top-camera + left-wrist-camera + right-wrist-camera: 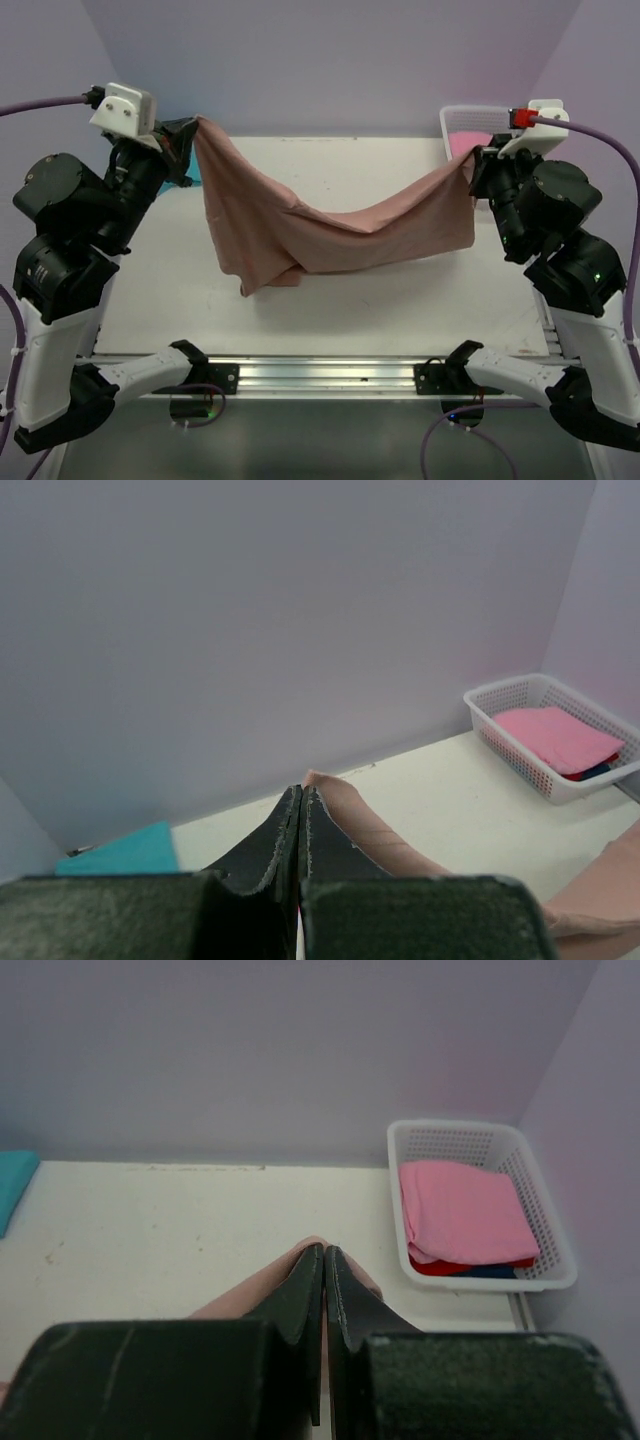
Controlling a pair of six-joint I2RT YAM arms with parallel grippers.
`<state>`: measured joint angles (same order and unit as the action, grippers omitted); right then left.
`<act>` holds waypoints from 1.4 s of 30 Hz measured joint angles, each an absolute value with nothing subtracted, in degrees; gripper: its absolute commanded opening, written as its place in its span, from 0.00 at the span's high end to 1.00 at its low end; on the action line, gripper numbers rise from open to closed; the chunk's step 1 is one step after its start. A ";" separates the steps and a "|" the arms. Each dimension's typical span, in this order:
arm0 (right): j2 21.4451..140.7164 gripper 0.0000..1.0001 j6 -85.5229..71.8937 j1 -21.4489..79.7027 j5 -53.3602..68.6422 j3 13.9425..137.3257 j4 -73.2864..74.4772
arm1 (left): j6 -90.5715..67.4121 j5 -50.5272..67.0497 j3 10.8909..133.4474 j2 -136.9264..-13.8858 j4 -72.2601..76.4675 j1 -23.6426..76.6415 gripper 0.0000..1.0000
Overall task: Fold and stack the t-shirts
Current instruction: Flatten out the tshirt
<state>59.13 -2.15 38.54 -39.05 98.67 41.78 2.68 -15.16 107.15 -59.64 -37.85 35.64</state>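
left claw (197, 123) and right claw (469, 161) pinching salmon-brown t-shirt (330, 232), long axis left-right

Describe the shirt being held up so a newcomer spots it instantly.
Start at the white table. Above its middle, a dusty salmon-brown t-shirt sags between the left pincer and right pincer, each shut on an edge. Unlike the teal shirt lying flat and the pink one in the basket, it alone is lifted.
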 measured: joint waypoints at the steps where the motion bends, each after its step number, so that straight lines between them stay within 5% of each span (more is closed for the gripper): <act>1: 58.98 1.00 -1.26 38.54 -39.09 98.67 41.12 | 2.76 -15.11 107.15 -60.29 -37.78 35.64 1.00; 16: 75.20 1.00 5.56 33.58 -37.54 97.80 31.86 | 9.17 -16.12 105.41 -77.17 -26.13 32.77 1.00; 33: 97.58 1.00 2.59 17.28 -25.08 108.20 26.00 | -0.47 5.63 96.29 -87.96 -11.42 -0.10 1.00; 38: 90.48 1.00 6.48 18.46 -23.35 93.49 14.26 | -0.80 7.44 88.84 -82.96 -6.94 -3.22 1.00; 42: 72.62 1.00 14.74 24.73 -23.33 76.49 0.12 | 2.79 6.61 81.78 -68.47 -3.95 2.61 1.00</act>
<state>72.62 14.74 24.73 -23.33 76.49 0.12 2.79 6.61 81.78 -68.47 -3.95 2.61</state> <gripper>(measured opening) 0.011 0.005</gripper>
